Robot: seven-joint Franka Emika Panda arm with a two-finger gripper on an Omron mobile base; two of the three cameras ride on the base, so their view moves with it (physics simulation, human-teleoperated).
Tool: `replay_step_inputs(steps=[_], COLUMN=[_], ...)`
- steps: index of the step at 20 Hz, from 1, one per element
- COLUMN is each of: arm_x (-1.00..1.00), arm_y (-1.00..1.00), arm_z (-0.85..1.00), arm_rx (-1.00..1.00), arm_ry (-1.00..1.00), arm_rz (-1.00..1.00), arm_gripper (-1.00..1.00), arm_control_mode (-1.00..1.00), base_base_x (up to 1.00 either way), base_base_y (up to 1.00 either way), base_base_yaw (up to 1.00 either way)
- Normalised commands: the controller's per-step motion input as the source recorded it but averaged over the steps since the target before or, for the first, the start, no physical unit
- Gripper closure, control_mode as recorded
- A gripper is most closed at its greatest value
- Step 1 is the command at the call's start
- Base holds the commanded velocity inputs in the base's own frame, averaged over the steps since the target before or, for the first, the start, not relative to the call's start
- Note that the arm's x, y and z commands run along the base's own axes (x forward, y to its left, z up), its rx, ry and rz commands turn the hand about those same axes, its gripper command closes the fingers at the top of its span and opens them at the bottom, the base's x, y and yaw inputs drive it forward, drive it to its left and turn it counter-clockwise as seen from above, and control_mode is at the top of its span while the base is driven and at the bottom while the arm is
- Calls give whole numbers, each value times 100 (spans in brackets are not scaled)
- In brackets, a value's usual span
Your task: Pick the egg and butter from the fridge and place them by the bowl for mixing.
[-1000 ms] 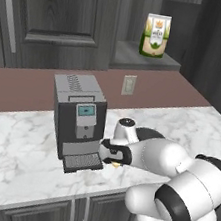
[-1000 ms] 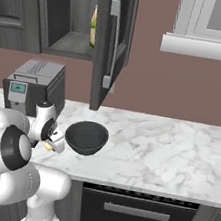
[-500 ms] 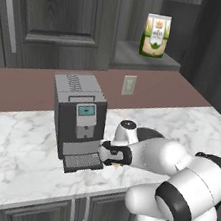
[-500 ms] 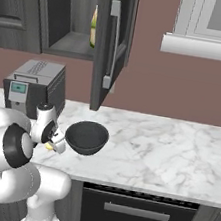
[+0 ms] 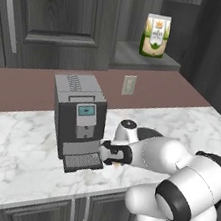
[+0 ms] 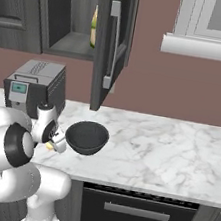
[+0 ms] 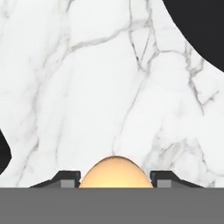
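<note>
The egg (image 7: 116, 173), smooth and yellow-orange, sits between my gripper's (image 7: 114, 180) two dark fingertips, which touch it on both sides just above the marble counter (image 7: 87, 87). From the right base view the egg (image 6: 50, 146) peeks out under the gripper (image 6: 52, 143), just left of the dark bowl (image 6: 87, 138). The bowl's black rim (image 7: 201, 30) fills the hand view's upper right corner. In the left base view the gripper (image 5: 111, 155) hangs low in front of the coffee machine. The butter and the fridge are out of view.
A boxy grey coffee machine (image 5: 78, 117) stands on the counter right beside the hand, its drip tray (image 5: 81, 162) close to the gripper. An open cabinet door (image 6: 110, 41) hangs above the bowl. A green-and-white bag (image 5: 155, 36) stands on a shelf.
The hand with the egg has edged slightly away from the coffee machine and stays low over the counter. Bowl and machine have not moved.
</note>
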Motion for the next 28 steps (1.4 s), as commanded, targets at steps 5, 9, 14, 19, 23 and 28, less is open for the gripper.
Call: replay_step_inputs(steps=[5,9,14,19,23,28], arm_x=[0,-5,-4,-22,-33,-38], arm_y=[-17,-13,-6,0,0,-7], arm_z=[5,14,22,32,29,33], arm_rx=[3,5,3,1,0,0], arm_ry=[0,2,1,0,0,0], arm_rz=[-1,-1,0,0,0,0], arm_gripper=[-100,-100,-100,-100,-100,-100], arm_control_mode=[-100,-100,-100,-100,-100,-100], base_base_x=[0,0,0,0,0,0], base_base_y=[0,0,0,0,0,0], base_base_yaw=[0,0,0,0,0,0])
